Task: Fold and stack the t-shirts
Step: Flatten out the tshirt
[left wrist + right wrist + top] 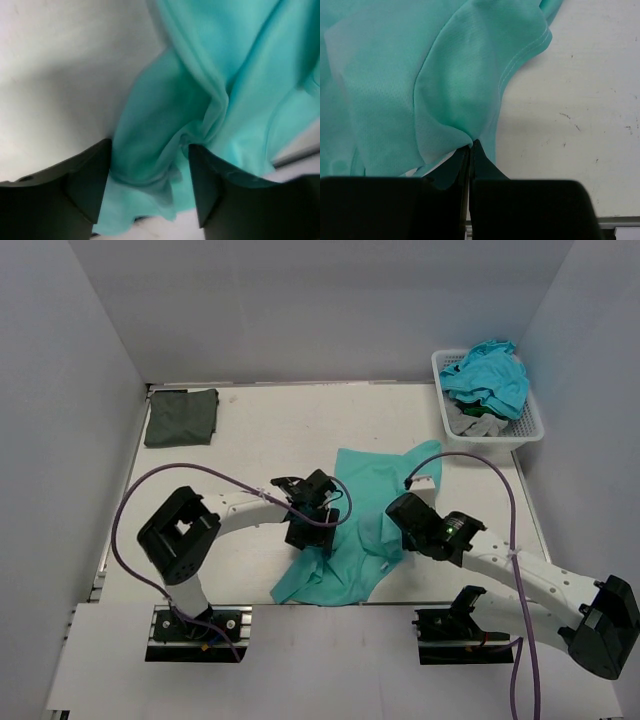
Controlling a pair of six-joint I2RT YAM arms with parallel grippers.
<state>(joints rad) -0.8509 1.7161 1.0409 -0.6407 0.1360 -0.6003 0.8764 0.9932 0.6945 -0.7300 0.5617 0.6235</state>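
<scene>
"Top external view first: where is the teal-green t-shirt (365, 525)?"

"In the middle of the counter (260, 440), rumpled and only partly spread. Its near left corner trails toward the near edge."

"And the left end effector (150, 146)?"

"At the shirt's left edge. Its wrist view shows the jaws standing well apart, with a finger (80, 185) on either side of a bunched fold. The cloth runs between them but is not pinched."

"The right end effector (470, 148)?"

"Clamped on the same shirt. Its wrist view has the two fingers pressed together with a small peak of teal cloth caught at their tips, near a stitched hem (520, 60). From above it sits at the shirt's right edge. That peak is lifted off the counter."

"Other shirts?"

"A dark grey-green t-shirt (181, 417) lies folded flat in the far left corner, well apart from everything else. A white basket (528, 428) stands in the far right corner, holding a turquoise-blue t-shirt (490, 375) heaped over a grey t-shirt (478, 423)."
</scene>
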